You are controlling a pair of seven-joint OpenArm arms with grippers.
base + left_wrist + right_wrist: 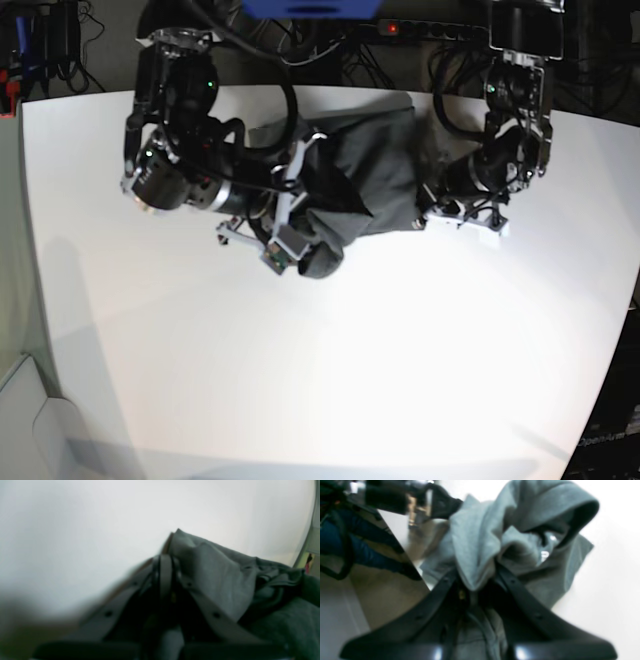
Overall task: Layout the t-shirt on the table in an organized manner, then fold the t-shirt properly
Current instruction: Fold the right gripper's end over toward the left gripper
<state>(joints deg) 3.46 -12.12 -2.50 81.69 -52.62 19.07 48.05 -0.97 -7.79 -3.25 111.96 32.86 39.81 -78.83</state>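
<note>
Laying out, by the look: shirt (365, 185) bunched at bench's (330, 370) far edge, strung between both claws. Left claw (166, 555) clamped tight on an edge; right claw (476, 585) pinched on a thick fold. Next: letting go of the shirt.

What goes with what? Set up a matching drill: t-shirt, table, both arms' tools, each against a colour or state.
Things:
1. dark charcoal-grey cloth t-shirt
2. large white smooth-topped table
3. left tool
4. right tool

States:
A. white and smooth
B. bunched up between both arms
C. shut on a thin edge of cloth
D. shut on a thick fold of cloth

Pairs: 1-B, 2-A, 3-C, 4-D
</note>
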